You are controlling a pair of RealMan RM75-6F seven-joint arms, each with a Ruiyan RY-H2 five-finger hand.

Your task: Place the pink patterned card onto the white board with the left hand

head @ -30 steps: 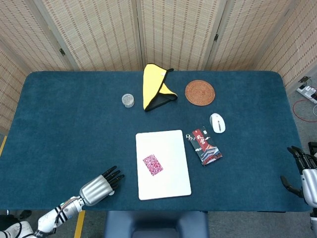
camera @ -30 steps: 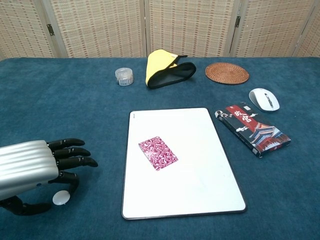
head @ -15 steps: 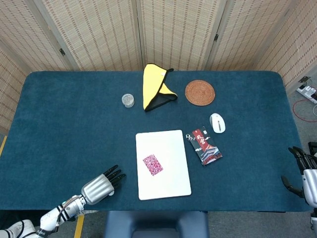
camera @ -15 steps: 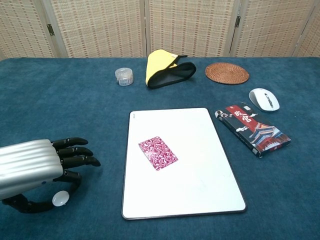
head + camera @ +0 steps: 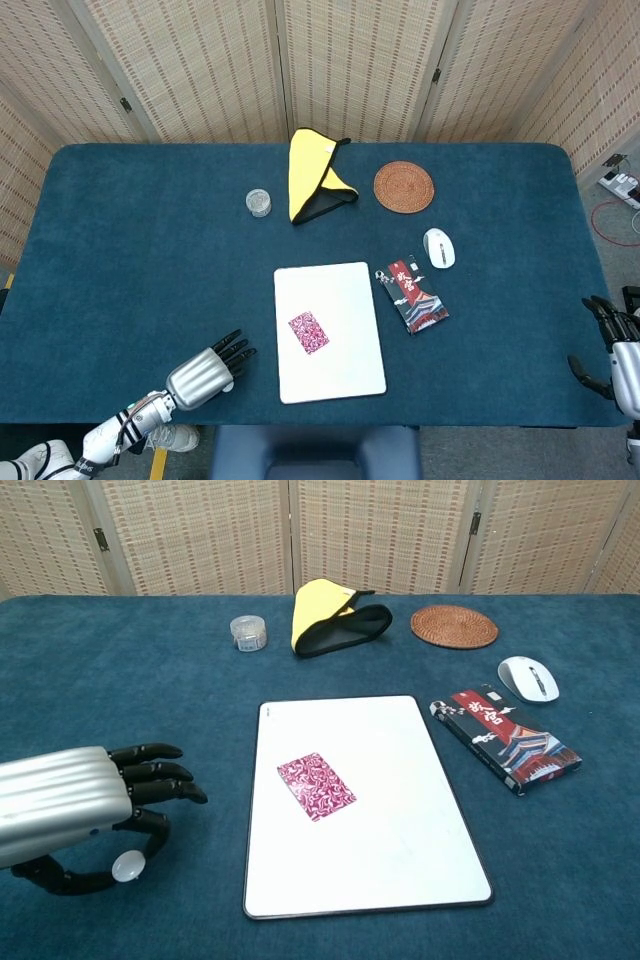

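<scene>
1 wide blue surface (image 5: 140, 250) carries everything here, backed by woven folding screens (image 5: 350, 60). The white board (image 5: 329, 331) lies flat near the front edge, at the middle. The left hand (image 5: 205, 372) hangs over the surface just left of the board, apart from it, its dark fingers (image 5: 150, 775) loosely spread and pointing toward the board, holding a small white round object. The right hand (image 5: 612, 352) shows only in the head view, at the far right edge beyond the surface, fingers apart and holding nothing.

A yellow cloth with black trim (image 5: 315, 177) lies folded at the back of the surface. To its right sits a round woven coaster (image 5: 404, 187). A dark printed packet with red and white markings (image 5: 411, 295) lies just right of the board, near but not touching it. Between the packet and the coaster rests a white mouse (image 5: 439, 248).

The pink patterned card (image 5: 308, 333) lies flat on the board, on its left half, slightly turned against the board's edges. In the chest view the card (image 5: 316, 786) is well inside the board's (image 5: 400, 810) rim. A small clear round container (image 5: 259, 203) stands left of the cloth.
</scene>
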